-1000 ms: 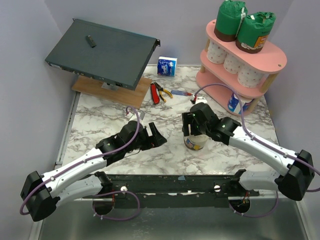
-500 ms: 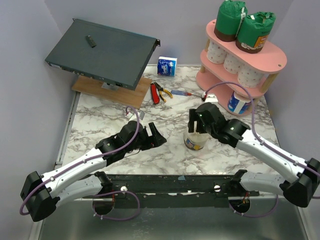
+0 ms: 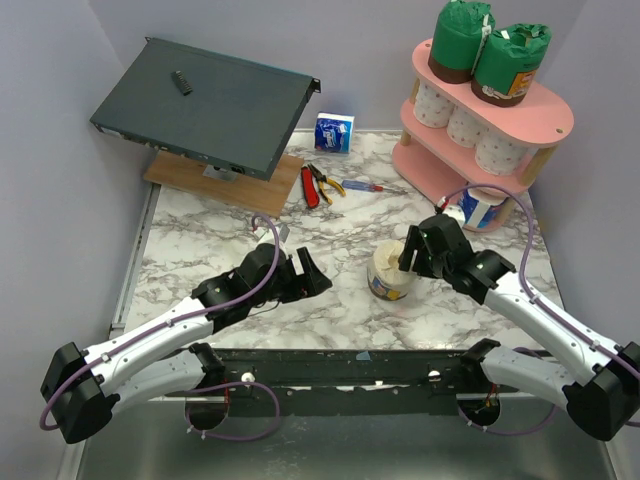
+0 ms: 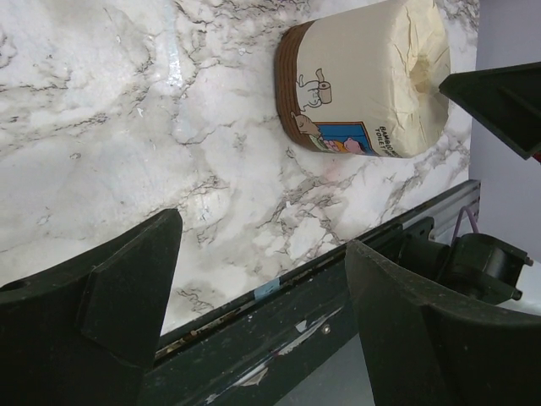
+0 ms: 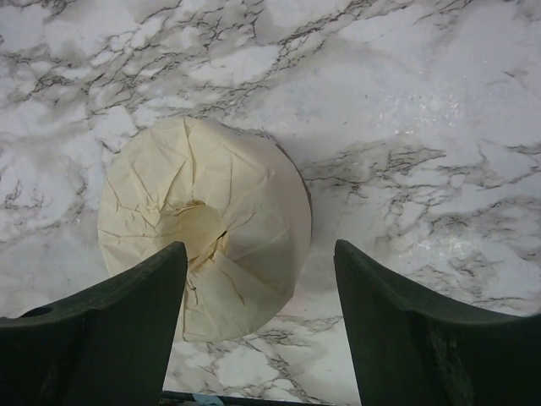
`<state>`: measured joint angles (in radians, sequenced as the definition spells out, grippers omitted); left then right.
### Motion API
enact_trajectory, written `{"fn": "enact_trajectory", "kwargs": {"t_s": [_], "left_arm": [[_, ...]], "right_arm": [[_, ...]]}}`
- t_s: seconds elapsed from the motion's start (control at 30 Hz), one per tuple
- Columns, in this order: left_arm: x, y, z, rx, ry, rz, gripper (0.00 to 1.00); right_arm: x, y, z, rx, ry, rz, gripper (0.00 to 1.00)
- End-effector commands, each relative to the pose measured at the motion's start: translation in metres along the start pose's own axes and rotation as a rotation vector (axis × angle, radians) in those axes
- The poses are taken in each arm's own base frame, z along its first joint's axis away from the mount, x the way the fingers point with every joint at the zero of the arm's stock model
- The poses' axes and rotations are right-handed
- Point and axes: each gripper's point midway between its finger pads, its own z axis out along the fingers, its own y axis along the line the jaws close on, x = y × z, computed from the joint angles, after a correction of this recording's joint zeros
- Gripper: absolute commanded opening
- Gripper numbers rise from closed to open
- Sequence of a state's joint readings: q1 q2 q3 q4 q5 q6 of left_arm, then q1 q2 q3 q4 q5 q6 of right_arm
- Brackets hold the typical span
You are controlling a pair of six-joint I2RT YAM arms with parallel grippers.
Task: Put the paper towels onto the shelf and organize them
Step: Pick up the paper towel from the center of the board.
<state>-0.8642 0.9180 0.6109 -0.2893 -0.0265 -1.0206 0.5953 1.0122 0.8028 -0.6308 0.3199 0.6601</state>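
Note:
A cream-wrapped toilet paper roll (image 3: 388, 272) stands on end on the marble table, and in the left wrist view this cream roll (image 4: 363, 85) shows a brown band and a printed label. My right gripper (image 3: 408, 257) hangs open over its right edge. From the right wrist, the cream roll (image 5: 203, 228) lies under the left finger, clear of the right one, with the gripper (image 5: 258, 254) holding nothing. My left gripper (image 3: 305, 275) is open and empty to the roll's left, as its own view (image 4: 262, 241) confirms. The pink shelf (image 3: 555, 115) holds two green rolls (image 3: 460, 40) on top, white rolls (image 3: 465, 125) in the middle and a blue-and-white roll (image 3: 480, 210) at the bottom.
A blue-and-white pack (image 3: 334, 132) lies at the back of the table. Red-handled pliers (image 3: 315, 185) lie beside a wooden board (image 3: 220, 180) that carries a tilted dark grey metal box (image 3: 205, 105). Walls close in the left, back and right sides.
My right gripper has moved from over the cream roll towards its right edge, leaving most of the roll's top in view. The roll and the left arm have not moved.

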Motion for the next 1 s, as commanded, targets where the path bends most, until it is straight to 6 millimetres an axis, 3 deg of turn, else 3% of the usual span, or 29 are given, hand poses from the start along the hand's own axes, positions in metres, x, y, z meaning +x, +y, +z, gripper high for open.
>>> {"fn": "enact_trajectory", "kwargs": {"t_s": [0.0,0.17,0.57,0.7,0.97], "left_arm": [[0.002,0.001,-0.003,0.009,0.002,0.016,0.82],[0.004,0.004,-0.002,0.008,0.001,0.014,0.82],[0.005,0.006,-0.001,0.000,0.007,0.020,0.82],[0.005,0.006,-0.001,0.003,0.005,0.020,0.83],[0.006,0.006,0.001,0.003,0.014,0.021,0.83]], "right_arm": [[0.011,0.005,0.007,-0.025,0.034,0.020,0.72],[0.012,-0.003,0.016,0.004,0.010,0.030,0.66],[0.018,0.002,0.033,-0.014,0.033,0.062,0.56],[0.016,0.007,0.030,-0.038,0.031,0.070,0.42],[0.001,0.016,0.008,-0.074,0.028,0.080,0.29]]}}
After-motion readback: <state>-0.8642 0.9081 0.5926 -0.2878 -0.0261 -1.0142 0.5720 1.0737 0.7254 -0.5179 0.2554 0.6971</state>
